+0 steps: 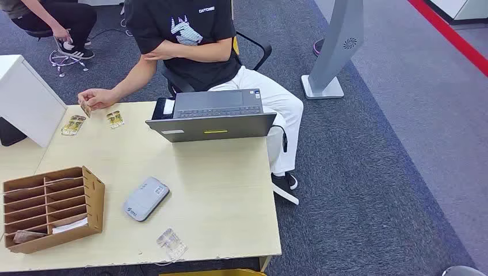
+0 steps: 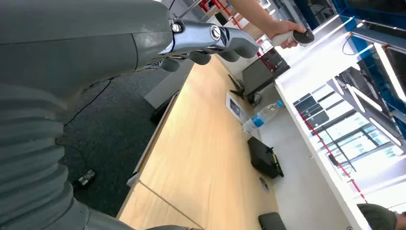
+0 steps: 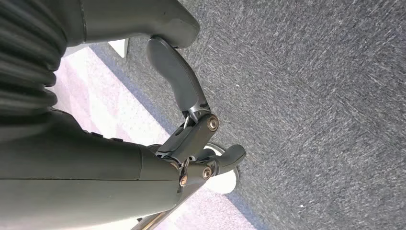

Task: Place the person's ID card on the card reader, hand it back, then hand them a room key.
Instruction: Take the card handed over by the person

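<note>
One wooden desk (image 1: pixel 218 190) carries one open grey laptop (image 1: pixel 213 115), one grey card reader (image 1: pixel 145 198), one brown cardboard slot organiser (image 1: pixel 54 207) and one clear plastic card holder (image 1: pixel 171 244). Two small yellow-printed cards (image 1: pixel 73 124) (image 1: pixel 115 119) lie flat on the desk, and a third card (image 1: pixel 86 106) sits in a person's hand (image 1: pixel 96 98). Two people appear: one seated behind the laptop (image 1: pixel 190 40) and one at the far corner (image 1: pixel 52 20). One grey floor stand (image 1: pixel 336 46) rises from the carpet. One water bottle (image 2: pixel 261 117) lies on a second table.

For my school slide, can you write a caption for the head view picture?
A seated person's hand holds a card at the table edge, with a laptop, grey card reader and cardboard rack.
</note>
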Tool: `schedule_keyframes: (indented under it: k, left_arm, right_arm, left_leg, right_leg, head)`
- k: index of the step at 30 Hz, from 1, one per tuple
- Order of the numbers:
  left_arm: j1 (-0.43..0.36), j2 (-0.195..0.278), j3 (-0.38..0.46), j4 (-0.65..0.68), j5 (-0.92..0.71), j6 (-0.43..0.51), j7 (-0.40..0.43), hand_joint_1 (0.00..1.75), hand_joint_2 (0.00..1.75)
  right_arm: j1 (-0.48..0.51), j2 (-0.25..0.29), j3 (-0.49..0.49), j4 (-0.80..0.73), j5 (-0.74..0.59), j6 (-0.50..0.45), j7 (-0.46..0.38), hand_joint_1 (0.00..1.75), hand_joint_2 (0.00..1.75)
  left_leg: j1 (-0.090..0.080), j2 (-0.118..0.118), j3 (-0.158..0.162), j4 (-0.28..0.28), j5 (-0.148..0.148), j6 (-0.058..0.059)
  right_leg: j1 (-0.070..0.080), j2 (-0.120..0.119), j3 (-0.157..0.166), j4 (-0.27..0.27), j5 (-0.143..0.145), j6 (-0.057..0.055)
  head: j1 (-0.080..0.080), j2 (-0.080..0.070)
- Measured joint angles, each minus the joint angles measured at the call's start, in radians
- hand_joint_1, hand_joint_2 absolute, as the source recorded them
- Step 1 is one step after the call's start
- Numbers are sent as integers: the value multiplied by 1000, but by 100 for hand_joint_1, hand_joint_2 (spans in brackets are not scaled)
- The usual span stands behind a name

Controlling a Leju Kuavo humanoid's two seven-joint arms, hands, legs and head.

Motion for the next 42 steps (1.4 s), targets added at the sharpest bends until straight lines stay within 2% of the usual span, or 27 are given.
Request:
schedule_keyframes:
  k: [9,17,24,35,39,42]
  left_arm:
    - [-34,26,4,-3,-49,-12,-5,0,175]
    - [-95,147,-74,11,-119,36,79,0,175]
    - [-108,197,-113,23,-127,50,96,0,175]
    - [-215,337,-254,124,-193,75,298,0,175]
    - [-273,378,-311,186,-156,52,386,0,175]
    - [-309,399,-345,225,-132,41,420,0,175]
  right_arm:
    - [-14,0,-15,19,13,0,-17,0,175]
    - [-46,0,-42,51,47,0,-56,0,175]
    - [-55,0,-48,68,52,0,-61,0,175]
    - [-94,0,-82,100,63,-3,-99,0,175]
    - [-99,0,-92,108,29,-4,-94,0,175]
    - [-101,0,-95,112,15,-5,-91,0,175]
  left_leg:
    - [0,0,0,0,0,0]
    - [0,0,0,0,1,-2]
    - [0,0,0,0,2,-2]
    - [0,-1,0,0,3,-2]
    - [0,0,0,0,4,-2]
    - [0,0,0,0,4,-2]
  right_leg:
    - [0,0,0,0,0,0]
    - [0,0,0,0,1,-1]
    - [0,0,0,0,1,-1]
    - [0,0,0,0,3,-2]
    - [0,0,0,0,3,-2]
    - [0,0,0,0,4,-2]
  head:
    - [0,0]
    - [0,0]
    - [0,0]
    - [0,0]
    - [0,0]
    - [0,0]
